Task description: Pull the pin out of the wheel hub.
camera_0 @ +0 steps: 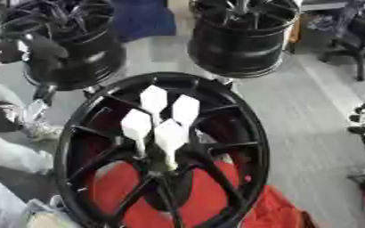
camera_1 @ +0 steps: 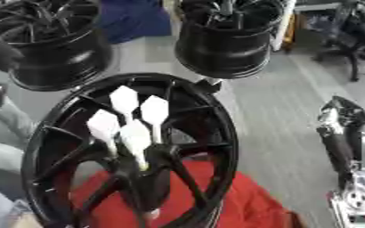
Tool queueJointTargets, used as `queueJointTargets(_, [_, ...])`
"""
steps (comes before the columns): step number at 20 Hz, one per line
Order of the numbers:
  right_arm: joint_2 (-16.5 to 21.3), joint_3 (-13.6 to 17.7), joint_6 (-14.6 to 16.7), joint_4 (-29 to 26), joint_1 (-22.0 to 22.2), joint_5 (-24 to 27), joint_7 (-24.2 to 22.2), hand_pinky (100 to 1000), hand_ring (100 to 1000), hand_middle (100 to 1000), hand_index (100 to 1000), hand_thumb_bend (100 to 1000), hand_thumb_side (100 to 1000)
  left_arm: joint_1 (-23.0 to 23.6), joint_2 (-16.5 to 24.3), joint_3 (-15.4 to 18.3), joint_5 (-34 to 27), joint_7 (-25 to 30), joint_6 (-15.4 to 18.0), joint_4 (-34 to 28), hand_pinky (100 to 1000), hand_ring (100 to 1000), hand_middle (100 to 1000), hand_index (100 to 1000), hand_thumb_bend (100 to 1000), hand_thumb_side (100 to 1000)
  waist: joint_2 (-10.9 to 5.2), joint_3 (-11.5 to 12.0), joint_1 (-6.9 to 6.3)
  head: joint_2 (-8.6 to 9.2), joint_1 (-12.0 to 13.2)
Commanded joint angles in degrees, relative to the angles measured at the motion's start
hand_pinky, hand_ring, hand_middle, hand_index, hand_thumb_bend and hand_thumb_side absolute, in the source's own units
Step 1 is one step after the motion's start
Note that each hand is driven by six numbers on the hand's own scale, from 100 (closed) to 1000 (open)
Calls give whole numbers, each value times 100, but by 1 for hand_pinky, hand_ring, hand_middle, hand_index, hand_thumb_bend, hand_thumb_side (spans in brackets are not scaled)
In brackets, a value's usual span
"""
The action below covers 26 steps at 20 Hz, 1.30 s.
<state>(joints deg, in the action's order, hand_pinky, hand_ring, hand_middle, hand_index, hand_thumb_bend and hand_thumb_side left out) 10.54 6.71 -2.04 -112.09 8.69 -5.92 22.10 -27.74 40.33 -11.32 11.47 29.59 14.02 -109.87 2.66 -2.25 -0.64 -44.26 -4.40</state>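
On grey floor, wheel hub rests over red cloth.

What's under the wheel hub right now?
A red cloth shows through the spokes of the wheel hub and past its lower rim. Four white pins stand in its centre. What lies beneath the cloth is covered.
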Motion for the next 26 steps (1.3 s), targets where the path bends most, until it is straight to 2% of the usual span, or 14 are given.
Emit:
queueJointTargets(1, [158, -34, 12, -48, -25, -6, -63, 562, 643, 598, 788, 100, 614, -442, 667, -455, 81, 301, 320, 131, 709, 727, 760, 855, 100, 271, -44, -65, 11, 14, 95])
queueJointTargets(5, [159, -71, 16, -45, -66, 28, -107, 562, 642, 598, 788, 100, 613, -1064, 1267, -1077, 19, 683, 703, 582, 713, 712, 756, 862, 100, 278, -9, -209, 50, 14, 196])
queueJointTargets(6, [154, -71, 17, -45, -72, 34, -109, 562, 643, 598, 788, 100, 613, -1219, 1292, -1232, 50, 778, 798, 718, 712, 709, 754, 862, 100, 278, -4, -225, 58, 14, 206])
queueJointTargets(11, [133, -57, 20, -43, -61, 44, -104, 562, 643, 598, 788, 100, 614, -1855, 806, -1892, 385, 1242, 1262, 1455, 715, 708, 758, 860, 100, 274, -8, -186, 79, 14, 161])
queueJointTargets(13, [124, -60, 23, -39, -63, 48, -109, 562, 643, 598, 788, 100, 615, -2025, 570, -1985, 429, 1448, 1468, 1789, 714, 706, 758, 859, 104, 274, -10, -178, 84, 14, 152])
queueJointTargets(15, [114, -62, 27, -35, -60, 52, -114, 563, 643, 598, 788, 100, 616, -2172, 361, -2042, 453, 1659, 1678, 2129, 716, 708, 764, 865, 159, 338, -11, -184, 88, 14, 152])
queueJointTargets(19, [99, -50, 31, -30, -48, 55, -100, 563, 643, 598, 788, 100, 617, -2322, 74, -2009, 526, 2090, 2109, 2597, 707, 699, 769, 872, 208, 457, -15, -184, 93, 14, 136])
queueJointTargets(21, [95, -47, 31, -28, -45, 55, -96, 563, 643, 598, 788, 100, 617, -2352, 9, -1954, 529, 2202, 2271, 2734, 707, 699, 769, 872, 208, 457, -17, -180, 95, 14, 131])
queueJointTargets(22, [93, -49, 32, -28, -46, 56, -96, 563, 643, 598, 788, 100, 619, -2365, -17, -1951, 543, 2220, 2332, 2777, 696, 689, 778, 878, 305, 488, -18, -181, 94, 14, 133])
queueJointTargets(26, [81, -59, 37, -20, -49, 64, -106, 563, 643, 598, 788, 100, 620, -2422, -188, -2064, 749, 2236, 2588, 2909, 661, 646, 779, 886, 338, 465, -25, -184, 97, 14, 140])
